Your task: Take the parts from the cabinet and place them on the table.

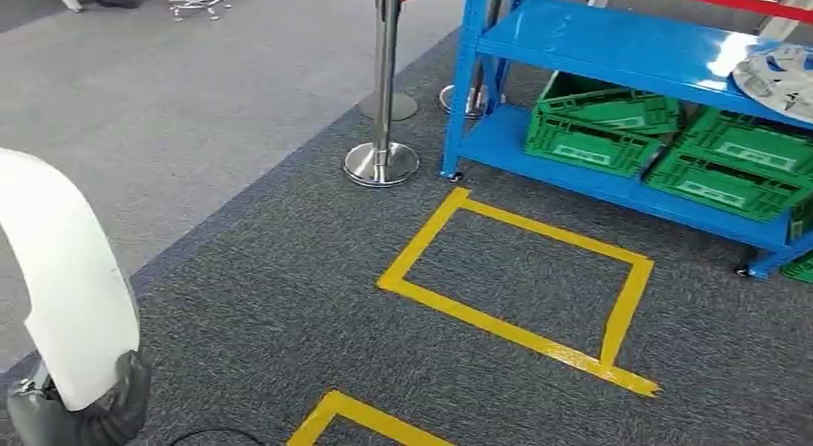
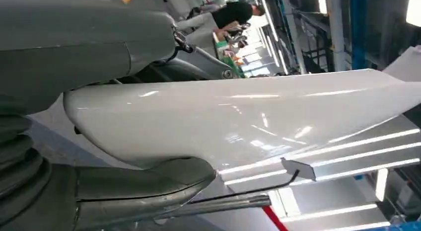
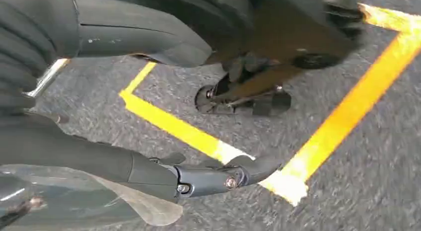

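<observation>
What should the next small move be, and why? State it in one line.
Probably turn the body away from the blue metal shelf rack to look for the table, holding the load steady. The left hand grips the white glossy curved panel, so picking seems done. Ahead lie grey carpet and a yellow tape square, not a tabletop.

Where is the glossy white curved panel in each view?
Head view: glossy white curved panel at the left edge, above the left hand.
Left wrist view: across the picture, in that hand's fingers.
Right wrist view: unclear pale shape beside the right hand.
Shared: yellow floor tape, head and right wrist views.
</observation>
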Available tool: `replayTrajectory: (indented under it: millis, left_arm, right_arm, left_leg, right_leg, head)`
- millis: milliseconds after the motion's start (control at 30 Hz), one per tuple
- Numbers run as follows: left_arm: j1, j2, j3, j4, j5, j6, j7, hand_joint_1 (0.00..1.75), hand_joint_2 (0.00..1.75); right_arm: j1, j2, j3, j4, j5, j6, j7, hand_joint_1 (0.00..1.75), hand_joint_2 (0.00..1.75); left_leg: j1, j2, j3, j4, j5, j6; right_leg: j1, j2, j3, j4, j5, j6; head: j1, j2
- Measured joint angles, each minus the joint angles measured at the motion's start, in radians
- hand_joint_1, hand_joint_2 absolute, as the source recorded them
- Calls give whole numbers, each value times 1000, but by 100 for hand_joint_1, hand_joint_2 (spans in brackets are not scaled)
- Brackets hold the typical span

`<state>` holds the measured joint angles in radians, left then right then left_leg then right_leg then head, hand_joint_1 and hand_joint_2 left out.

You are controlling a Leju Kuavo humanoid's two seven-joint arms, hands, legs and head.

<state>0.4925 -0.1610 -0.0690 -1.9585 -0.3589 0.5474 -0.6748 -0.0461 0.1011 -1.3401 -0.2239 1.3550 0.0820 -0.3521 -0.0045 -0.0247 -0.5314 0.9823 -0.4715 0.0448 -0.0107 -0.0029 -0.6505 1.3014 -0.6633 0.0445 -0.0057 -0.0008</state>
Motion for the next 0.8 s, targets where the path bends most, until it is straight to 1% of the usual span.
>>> replayTrajectory:
  millis: [33, 67, 100, 133, 167, 200, 267, 300, 333, 367, 400, 433, 467, 500, 533, 567, 600, 633, 667, 700, 733, 767, 800]
  left_arm:
    - [1, -2, 1, 0, 0, 5, 0, 175, 175]
    - [1, -3, 2, -3, 3, 9, 0, 175, 175]
    - [1, -5, 3, -6, 3, 9, 0, 175, 175]
    - [1, -6, 4, -10, 3, 9, 0, 175, 175]
    - [0, -8, 5, -11, 3, 10, 0, 175, 175]
    - [-2, -9, 5, -13, 1, 10, 0, 175, 175]
    - [1, -13, 6, -16, -1, 11, 0, 175, 175]
    - [2, -14, 6, -17, 0, 11, 0, 175, 175]
    - [3, -14, 6, -19, 2, 10, 0, 175, 175]
    - [2, -16, 7, -21, 5, 9, 0, 175, 175]
    - [-1, -17, 7, -22, 3, 9, 0, 175, 175]
    - [-2, -18, 7, -22, 2, 11, 0, 175, 175]
    - [-2, -19, 8, -22, 0, 15, 0, 175, 175]
    - [0, -20, 9, -22, 0, 19, 0, 175, 175]
    - [5, -22, 11, -22, -1, 23, 0, 175, 175]
    - [7, -24, 13, -22, -1, 25, 0, 175, 175]
    - [7, -26, 15, -22, -1, 26, 0, 175, 175]
    - [7, -27, 16, -23, -1, 27, 0, 175, 175]
    - [7, -28, 16, -26, -2, 27, 0, 175, 175]
    - [5, -30, 16, -28, -2, 27, 0, 175, 175]
    - [6, -31, 17, -29, -3, 27, 0, 175, 175]
    - [9, -32, 18, -30, -2, 28, 0, 175, 175]
    - [13, -33, 20, -30, -3, 28, 0, 175, 175]
  right_arm:
    - [0, 0, 0, 0, 0, -2, -1, 0, 175]
    - [0, 0, 0, 0, 1, -3, -2, 0, 175]
    - [0, 0, 0, 0, 2, -6, -3, 0, 175]
    - [0, 0, 0, 0, 3, -7, -3, 0, 175]
    - [0, 0, 1, 0, 4, -8, -2, 0, 175]
    - [-1, 1, 2, 0, 5, -10, -2, 0, 175]
    - [-3, 3, 2, 0, 6, -10, -1, 0, 175]
    - [-4, 5, 2, 0, 6, -10, -1, 0, 175]
    - [-4, 9, 2, 1, 6, -10, -2, 0, 175]
    - [-4, 9, 2, 1, 6, -14, -2, 0, 175]
    - [-2, 10, 2, 1, 6, -14, -1, 0, 175]
    - [1, 10, 2, 1, 7, -14, -1, 0, 175]
    - [3, 10, 2, 1, 9, -14, 0, 0, 175]
    - [3, 10, 2, 1, 9, -16, 1, 0, 175]
    - [3, 10, 2, 1, 9, -17, 2, 0, 175]
    - [2, 10, 2, 1, 9, -17, 3, 0, 175]
    - [1, 10, 3, 1, 9, -17, 4, 0, 175]
    - [0, 11, 3, 1, 9, -17, 4, 0, 175]
    - [0, 12, 3, 1, 9, -17, 4, 0, 175]
    - [0, 13, 3, 1, 9, -17, 4, 0, 175]
    - [0, 13, 3, 1, 9, -17, 4, 0, 175]
    - [-2, 13, 3, 1, 9, -17, 5, 0, 175]
    - [-5, 13, 4, 1, 9, -17, 5, 0, 175]
  left_leg:
    - [-1, -14, 0, 2, 0, 0]
    - [-1, -26, 1, 4, 0, 0]
    - [-1, -40, 1, 7, -1, -1]
    - [-1, -52, 0, 10, -2, -4]
    - [-7, -61, -4, 15, -3, -9]
    - [-5, -73, -13, 22, -2, -14]
    - [2, -94, -26, 21, 8, -29]
    - [-2, -107, -32, 21, 11, -34]
    - [-1, -70, -33, 34, -2, -37]
    - [-3, -19, -48, 67, -28, -45]
    - [1, 2, -79, 135, -70, -53]
    - [4, 9, -117, 219, -111, -59]
    - [7, 12, -150, 292, -140, -63]
    - [9, 12, -167, 333, -147, -66]
    - [11, 13, -157, 319, -126, -67]
    - [12, 16, -129, 267, -90, -66]
    - [11, 26, -82, 178, -45, -62]
    - [9, 51, -32, 83, -6, -56]
    - [0, 95, -7, 35, -13, -50]
    - [-5, 92, -7, 22, -14, -40]
    - [-6, 85, -13, 26, -13, -36]
    - [-8, 75, -17, 28, -13, -32]
    - [-8, 64, -21, 24, -11, -25]
  right_leg:
    - [0, 1, 10, -27, 33, -2]
    - [0, 4, 39, -91, 78, -4]
    - [0, 17, 82, -185, 129, -8]
    - [-2, 47, 119, -267, 164, -12]
    - [-5, 90, 130, -291, 150, -15]
    - [-8, 83, 140, -318, 141, -15]
    - [-2, 67, 142, -306, 143, -21]
    - [-8, 54, 144, -312, 148, -29]
    - [-10, 39, 146, -317, 151, -34]
    - [-9, 28, 146, -317, 151, -37]
    - [-8, 12, 146, -317, 149, -42]
    - [-7, -5, 146, -316, 148, -43]
    - [-6, -20, 145, -316, 147, -45]
    - [-6, -35, 144, -316, 146, -44]
    - [-6, -49, 145, -316, 145, -44]
    - [-6, -61, 147, -315, 144, -42]
    - [-6, -72, 151, -315, 142, -40]
    - [-6, -82, 155, -315, 140, -36]
    - [-2, -91, 156, -315, 137, -32]
    - [3, -100, 154, -312, 134, -24]
    - [3, -110, 155, -313, 134, -20]
    - [2, -120, 156, -314, 135, -16]
    - [2, -130, 161, -316, 135, -9]
  head:
    - [0, 0]
    - [0, 0]
    - [0, 0]
    - [0, 0]
    - [0, 0]
    - [-2, 0]
    - [-1, 0]
    - [-2, 0]
    - [-1, 0]
    - [-11, 0]
    - [-13, 0]
    - [-12, 0]
    - [-12, 0]
    - [-13, 0]
    - [-13, 0]
    - [-13, 0]
    - [-13, 0]
    - [-13, 0]
    - [-12, 0]
    - [-14, 0]
    - [-10, 0]
    - [-13, 0]
    - [-11, 0]
